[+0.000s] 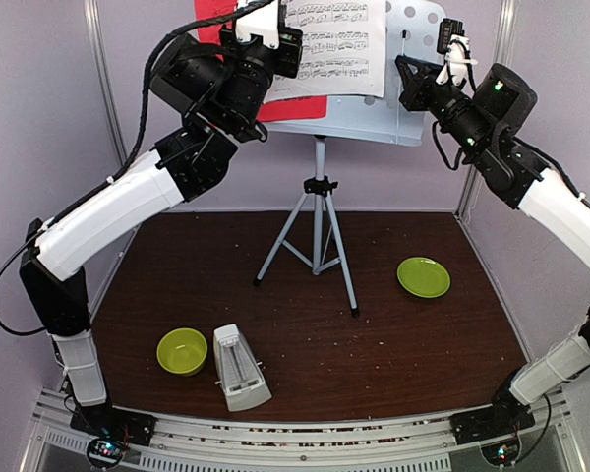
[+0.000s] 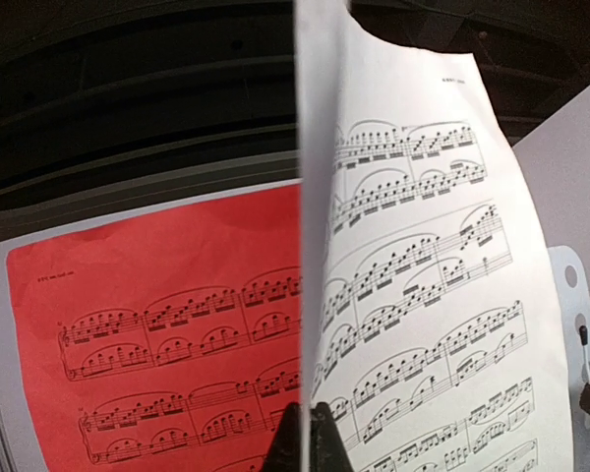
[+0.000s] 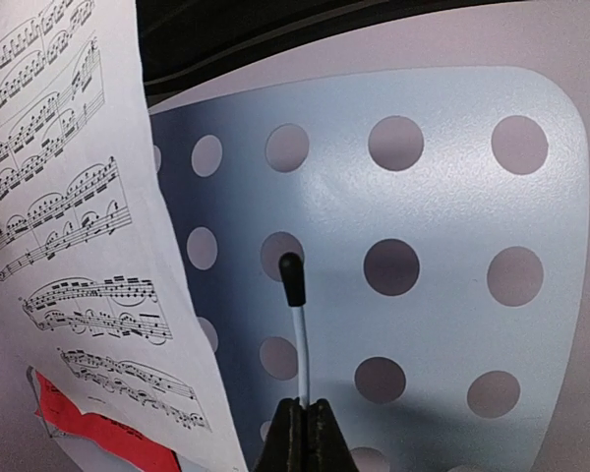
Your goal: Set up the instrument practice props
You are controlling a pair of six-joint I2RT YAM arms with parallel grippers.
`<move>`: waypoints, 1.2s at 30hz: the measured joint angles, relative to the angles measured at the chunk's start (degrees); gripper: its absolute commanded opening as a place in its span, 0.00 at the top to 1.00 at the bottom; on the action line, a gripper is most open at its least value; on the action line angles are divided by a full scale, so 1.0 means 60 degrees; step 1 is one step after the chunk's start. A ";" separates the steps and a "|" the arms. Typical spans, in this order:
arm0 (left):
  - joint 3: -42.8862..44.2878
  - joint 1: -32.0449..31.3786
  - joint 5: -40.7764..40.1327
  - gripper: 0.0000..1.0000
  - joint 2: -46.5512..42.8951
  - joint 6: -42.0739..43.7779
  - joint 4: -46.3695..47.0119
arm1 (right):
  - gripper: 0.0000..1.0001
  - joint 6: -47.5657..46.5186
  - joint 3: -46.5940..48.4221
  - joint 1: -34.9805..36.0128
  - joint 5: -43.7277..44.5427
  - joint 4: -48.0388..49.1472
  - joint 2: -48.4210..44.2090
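Note:
The perforated pale music stand [image 1: 413, 22] stands on its tripod [image 1: 320, 231] at the back. The red sheet [image 2: 157, 295] lies flat on its desk. My left gripper [image 2: 306, 421] is shut on the left edge of the white sheet [image 2: 423, 295], which curls out over the red sheet [image 1: 297, 106]. The white sheet [image 1: 336, 44] covers the desk's middle. My right gripper [image 3: 305, 418] is shut on a thin white rod [image 3: 300, 344] with a black tip, in front of the desk's right part [image 3: 452, 206]. The white metronome [image 1: 241, 369] lies on the table near the front.
A lime-green bowl [image 1: 182, 351] sits left of the metronome. A lime-green plate [image 1: 423, 276] lies at the right of the table. The tripod legs spread over the table's middle. Both arms reach high toward the back wall.

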 measured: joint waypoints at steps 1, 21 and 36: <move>-0.0029 0.0000 -0.0076 1.00 0.0000 0.0040 0.0127 | 1.00 0.0000 -0.0011 0.0000 0.0000 0.0018 0.0000; 0.0506 -0.0168 0.1450 1.00 0.0474 -0.0787 -0.0707 | 1.00 -0.0004 -0.0029 0.0000 -0.0007 0.0069 0.0000; 0.0528 -0.0481 -0.0918 1.00 0.0739 -0.0630 0.0685 | 1.00 -0.0149 -0.0033 0.0058 0.0113 0.0069 0.0000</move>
